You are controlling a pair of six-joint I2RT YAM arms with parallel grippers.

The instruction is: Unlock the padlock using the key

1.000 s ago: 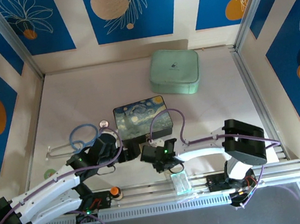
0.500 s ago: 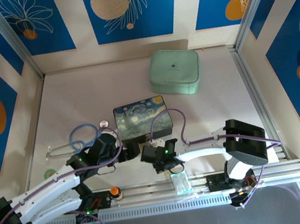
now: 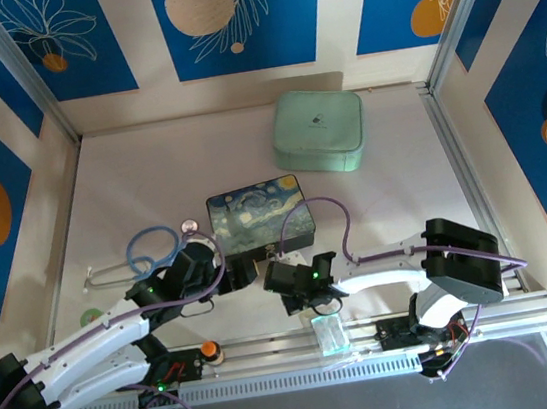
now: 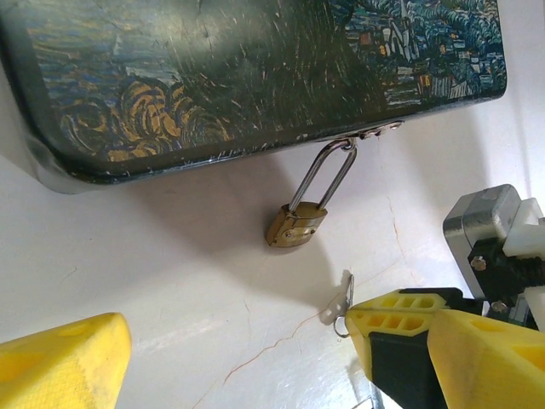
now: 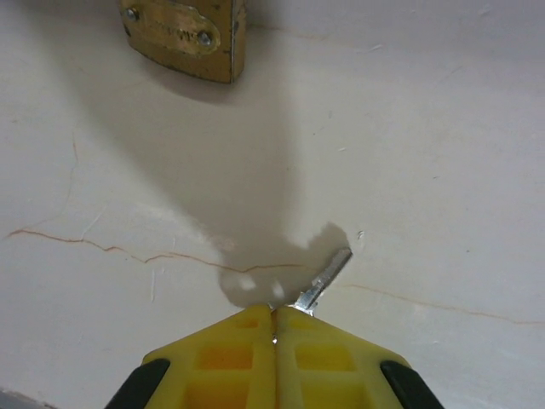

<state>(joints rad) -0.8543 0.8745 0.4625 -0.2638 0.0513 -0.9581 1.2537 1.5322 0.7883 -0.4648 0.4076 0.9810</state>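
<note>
Here the padlock (image 5: 183,34) is cut off by the right wrist view's top edge; the left wrist shows it whole, shackle through the tin's (image 4: 213,77) hasp. The right gripper (image 5: 274,325) is clenched on the key (image 5: 322,277), bow hidden, tip poking out, bare table (image 5: 426,128) between it and the padlock. The left gripper (image 3: 240,272) gapes, holding nothing

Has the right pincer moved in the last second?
Yes. In the overhead view the right pincer, shut on the key, has shifted slightly to the right along the near edge of the starry tin.
</note>
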